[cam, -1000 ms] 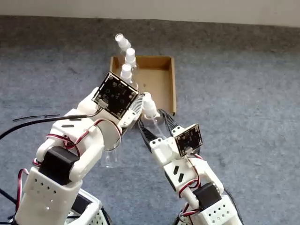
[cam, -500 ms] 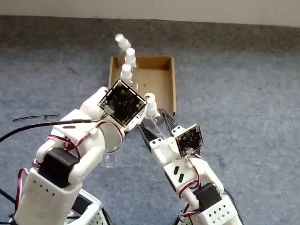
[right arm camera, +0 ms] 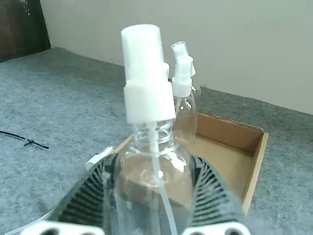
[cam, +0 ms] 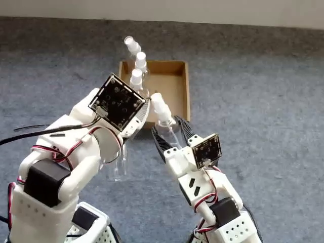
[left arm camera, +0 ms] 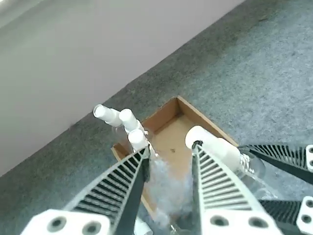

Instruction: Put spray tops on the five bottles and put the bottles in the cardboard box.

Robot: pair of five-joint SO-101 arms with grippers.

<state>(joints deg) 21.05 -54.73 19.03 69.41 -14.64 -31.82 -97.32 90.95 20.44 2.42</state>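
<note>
My right gripper (cam: 167, 127) is shut on a clear bottle (right arm camera: 151, 181) that carries a white spray top (cam: 159, 108). It holds the bottle slightly tilted just in front of the cardboard box (cam: 174, 86). In the right wrist view the ribbed fingers (right arm camera: 208, 183) press both sides of the glass. My left gripper (left arm camera: 170, 147) is open above and left of that bottle, and the spray top (left arm camera: 215, 146) lies just outside one finger. Three capped bottles (cam: 136, 63) stand along the box's left side. Another clear bottle (cam: 120, 164) stands on the carpet under the left arm.
The box (right arm camera: 230, 147) has free floor in its right half. Grey carpet (cam: 263, 101) surrounds everything. A black cable (cam: 30, 127) runs off to the left. A pale wall borders the far edge.
The left arm has pulled back up and to the left, away from the spray top. The held bottle's top now shows fully, and the right gripper has shifted slightly.
</note>
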